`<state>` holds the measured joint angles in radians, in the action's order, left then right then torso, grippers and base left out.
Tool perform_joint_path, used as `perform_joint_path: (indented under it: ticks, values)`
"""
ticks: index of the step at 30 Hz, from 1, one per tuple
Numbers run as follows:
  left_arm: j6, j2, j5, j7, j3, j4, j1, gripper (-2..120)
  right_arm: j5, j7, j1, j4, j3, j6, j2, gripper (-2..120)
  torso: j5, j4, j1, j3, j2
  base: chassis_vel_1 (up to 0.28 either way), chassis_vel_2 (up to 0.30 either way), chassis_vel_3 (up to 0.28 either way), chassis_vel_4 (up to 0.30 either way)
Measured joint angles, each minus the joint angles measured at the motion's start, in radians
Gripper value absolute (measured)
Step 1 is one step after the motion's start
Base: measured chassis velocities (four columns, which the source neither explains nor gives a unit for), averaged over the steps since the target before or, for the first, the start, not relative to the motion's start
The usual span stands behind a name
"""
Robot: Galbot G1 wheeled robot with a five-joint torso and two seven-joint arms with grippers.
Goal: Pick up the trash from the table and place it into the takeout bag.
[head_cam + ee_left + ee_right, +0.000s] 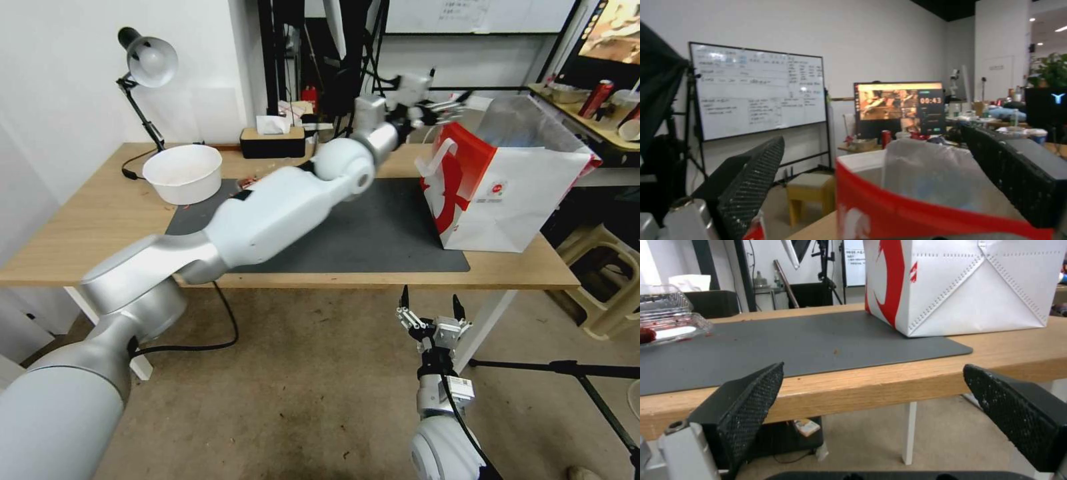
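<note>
Left gripper (448, 103) hangs above the near rim of the takeout bag (513, 200), fingers spread wide, nothing between them. Bag stands upright at the right end of the table (80, 227), partly on the dark mat (373, 233), its clear liner (933, 173) rising from the mouth. Right gripper (431, 308) sits low in front of the table edge, fingers wide apart and empty. White bowl (183, 172) rests near the desk lamp (147, 73); a clear clamshell container (666, 320) lies on the mat.

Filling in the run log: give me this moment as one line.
left gripper: open, empty, at takeout bag mouth | right gripper: open, idle below table edge | white bowl: on table
</note>
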<state>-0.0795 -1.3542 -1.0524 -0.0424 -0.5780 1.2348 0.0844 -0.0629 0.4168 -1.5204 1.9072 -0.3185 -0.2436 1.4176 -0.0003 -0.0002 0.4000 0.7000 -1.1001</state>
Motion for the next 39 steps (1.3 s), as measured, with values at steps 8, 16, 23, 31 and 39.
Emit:
perform_joint_path:
  ticks: [8,16,23,31,39]
  values:
    - [0.0,0.108,0.009,-0.002,0.048,0.057,-0.082,100,0.0,0.0,-0.005,0.006,-0.009,0.0,-0.008,100,0.0,0.0002,0.0,0.0,0.0,0.0,0.0,0.0,0.0]
    - [0.001,0.22,0.017,-0.007,0.117,0.128,-0.179,100,0.0,0.0,-0.001,0.004,-0.005,0.001,-0.01,100,0.0001,0.0003,0.0,0.0,0.0,0.0,0.0,0.0,0.0]
    - [0.002,0.318,0.025,-0.008,0.201,0.182,-0.269,100,0.003,0.0,0.001,0.002,0.005,0.005,-0.009,100,0.0001,0.0002,0.0,0.0,0.0,0.0,0.0,0.0,0.0]
    - [0.003,0.419,0.037,-0.005,0.339,0.249,-0.403,100,0.005,0.0,0.0,0.002,0.01,0.006,-0.013,100,0.0003,0.0002,0.0,0.0,0.0,0.0,0.0,0.0,0.0]
    - [0.005,0.491,0.05,-0.001,0.459,0.315,-0.568,100,0.006,0.0,0.001,0.001,0.02,0.007,-0.017,100,0.0001,0.0002,0.0,0.0,0.0,0.0,0.0,0.0,0.0]
